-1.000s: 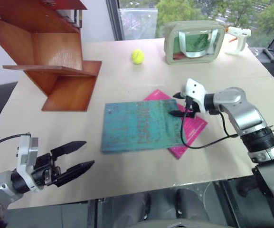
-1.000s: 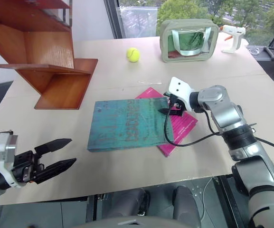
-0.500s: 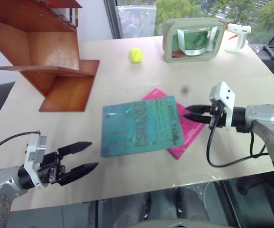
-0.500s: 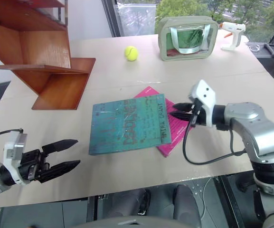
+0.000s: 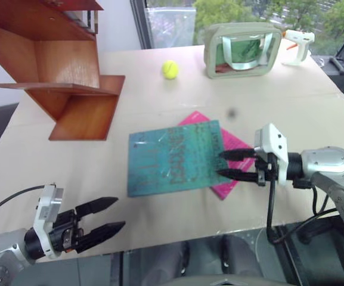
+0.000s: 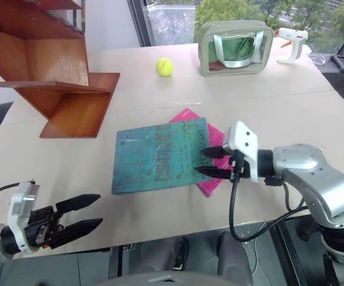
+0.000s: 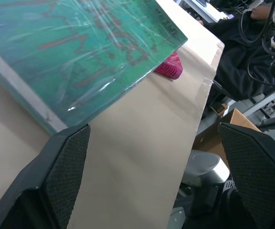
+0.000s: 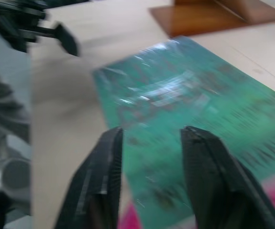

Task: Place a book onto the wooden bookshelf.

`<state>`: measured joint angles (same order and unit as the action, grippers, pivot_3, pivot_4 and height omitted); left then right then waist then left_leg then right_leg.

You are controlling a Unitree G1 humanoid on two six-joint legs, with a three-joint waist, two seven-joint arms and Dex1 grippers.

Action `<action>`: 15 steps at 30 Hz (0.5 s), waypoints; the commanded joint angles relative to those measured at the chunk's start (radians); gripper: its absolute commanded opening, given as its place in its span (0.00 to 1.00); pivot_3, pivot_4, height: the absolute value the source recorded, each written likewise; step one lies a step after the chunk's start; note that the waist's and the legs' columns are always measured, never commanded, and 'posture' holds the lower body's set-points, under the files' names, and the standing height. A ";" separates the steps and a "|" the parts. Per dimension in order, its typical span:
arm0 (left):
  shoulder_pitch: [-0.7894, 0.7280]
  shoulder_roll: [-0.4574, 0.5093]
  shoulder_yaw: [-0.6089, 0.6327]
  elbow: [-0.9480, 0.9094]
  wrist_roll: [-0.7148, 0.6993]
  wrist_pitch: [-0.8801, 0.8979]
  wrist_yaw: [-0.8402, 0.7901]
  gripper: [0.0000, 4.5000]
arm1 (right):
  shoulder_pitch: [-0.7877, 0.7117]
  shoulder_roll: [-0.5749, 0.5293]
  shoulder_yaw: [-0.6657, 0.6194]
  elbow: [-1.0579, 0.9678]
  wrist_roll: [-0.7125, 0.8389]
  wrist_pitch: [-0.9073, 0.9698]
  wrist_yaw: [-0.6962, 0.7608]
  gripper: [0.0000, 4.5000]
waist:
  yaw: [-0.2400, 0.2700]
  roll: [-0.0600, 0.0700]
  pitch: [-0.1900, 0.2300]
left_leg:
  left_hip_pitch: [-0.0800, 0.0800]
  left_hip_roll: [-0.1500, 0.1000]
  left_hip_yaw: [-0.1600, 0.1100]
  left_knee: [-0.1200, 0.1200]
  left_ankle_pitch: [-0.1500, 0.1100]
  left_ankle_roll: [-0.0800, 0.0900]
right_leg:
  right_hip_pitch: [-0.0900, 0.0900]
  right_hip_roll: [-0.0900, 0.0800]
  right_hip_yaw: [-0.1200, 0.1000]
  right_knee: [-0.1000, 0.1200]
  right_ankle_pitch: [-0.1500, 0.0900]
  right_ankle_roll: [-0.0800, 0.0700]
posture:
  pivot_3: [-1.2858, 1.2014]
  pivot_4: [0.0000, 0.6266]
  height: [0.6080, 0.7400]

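Observation:
The teal-blue book (image 5: 174, 158) lies flat in the middle of the table, overlapping a smaller pink book (image 5: 237, 170). My right gripper (image 5: 221, 164) points left along the table and is open. Its two black fingertips (image 5: 231, 154) hover at the book's right edge with nothing between them. In the right wrist view the book (image 8: 185, 100) shows through the gap of those fingers. My left gripper (image 5: 117, 215) is open near the front left edge of the table, just short of the book. The wooden bookshelf (image 5: 70, 77) stands at the far left.
A yellow tennis ball (image 5: 170, 70), a pale green bag (image 5: 242, 50) and a white glue gun (image 5: 297, 44) sit along the far side of the table (image 5: 160, 107). Bare table lies between the book and the bookshelf.
My right gripper drew back off the book's upper right, closed, then came in again at the book's right edge with its fingers parted. My left gripper sank slightly toward the table's front edge.

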<state>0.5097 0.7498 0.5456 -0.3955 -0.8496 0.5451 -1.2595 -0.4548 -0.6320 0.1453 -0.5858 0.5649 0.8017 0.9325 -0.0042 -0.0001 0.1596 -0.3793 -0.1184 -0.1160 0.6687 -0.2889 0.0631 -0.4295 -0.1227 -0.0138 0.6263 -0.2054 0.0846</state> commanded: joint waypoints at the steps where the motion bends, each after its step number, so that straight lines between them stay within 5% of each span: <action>1: -0.018 0.010 0.005 -0.007 -0.006 -0.014 -0.007 1.00 | -0.110 0.069 0.084 0.133 -0.088 -0.057 -0.046 0.03 | -0.003 0.000 0.000 | 0.000 0.000 0.000 0.000 0.001 -0.001 | 0.000 0.001 0.000 0.000 0.001 -0.001 | 0.52 0.24 1.00; 9: -0.041 -0.007 -0.007 -0.003 0.004 -0.034 0.005 1.00 | -0.365 0.221 0.264 0.702 -0.370 -0.342 -0.017 0.01 | -0.010 -0.001 0.000 | -0.001 0.000 0.000 0.000 0.003 0.000 | -0.002 0.003 0.000 0.001 0.003 -0.004 | 0.52 0.24 1.00; 15: -0.008 -0.045 0.002 -0.043 -0.003 -0.054 0.038 1.00 | -0.417 0.205 0.301 1.045 -0.507 -0.484 0.035 0.01 | -0.013 -0.001 -0.002 | 0.001 -0.001 -0.002 -0.001 0.002 -0.001 | -0.003 0.005 0.004 0.000 0.003 -0.004 | 0.52 0.24 1.00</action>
<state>0.4832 0.7124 0.5316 -0.4054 -0.8456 0.5098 -1.2299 -0.9006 -0.3874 0.4305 0.3490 0.1257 0.3189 0.9623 -0.0173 -0.0015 0.1575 -0.3772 -0.1195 -0.1184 0.6680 -0.2873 0.0619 -0.4314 -0.1176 -0.0099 0.6260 -0.2028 0.0805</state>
